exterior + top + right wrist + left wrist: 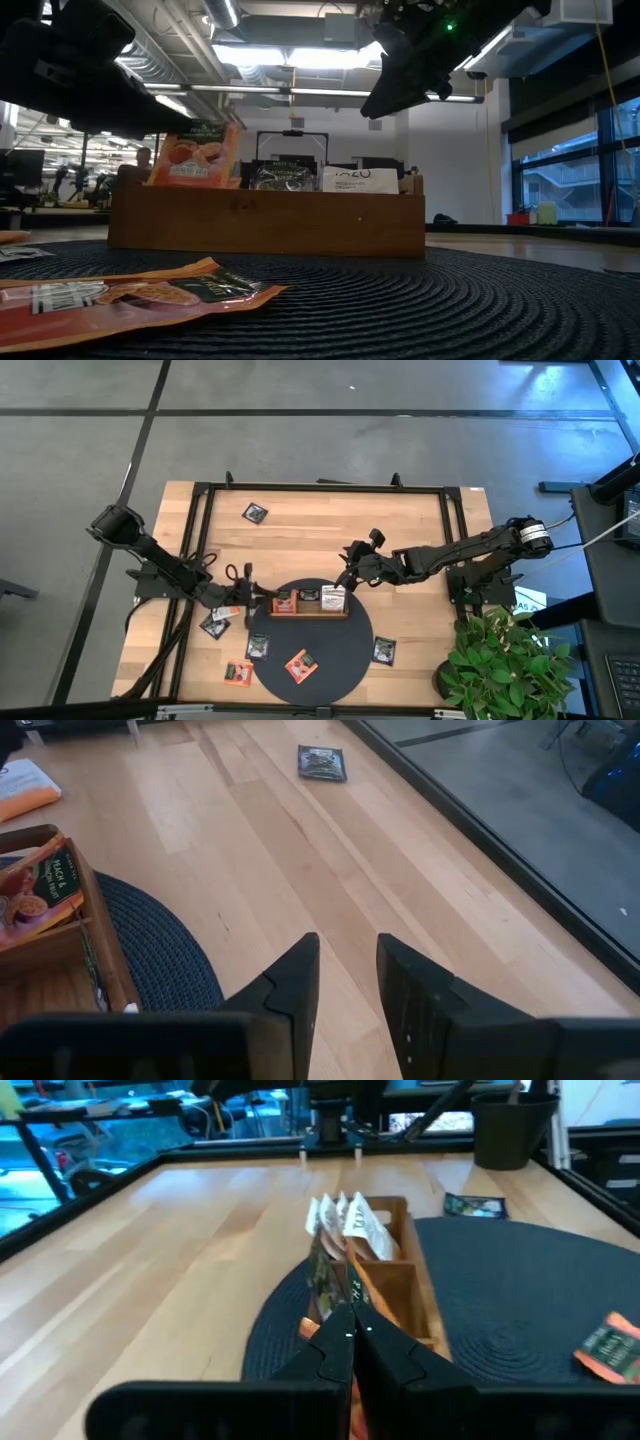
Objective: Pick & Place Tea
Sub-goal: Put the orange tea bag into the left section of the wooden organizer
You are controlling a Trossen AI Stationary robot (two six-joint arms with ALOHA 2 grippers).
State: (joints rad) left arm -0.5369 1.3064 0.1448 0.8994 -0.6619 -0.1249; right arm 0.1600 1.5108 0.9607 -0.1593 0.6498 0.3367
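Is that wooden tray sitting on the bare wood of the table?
No, in the overhead view the wooden tray rests on the round dark mat, near its far edge.

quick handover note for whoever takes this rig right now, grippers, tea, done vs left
Left gripper: shut on an orange sachet, at the tray's left end.
Right gripper: open, empty, above the tray's right end.
Done: sachets stand in all three tray compartments, orange, black, white.
Left: loose sachets remain, one orange on the mat, others on the table around it, one black far off.
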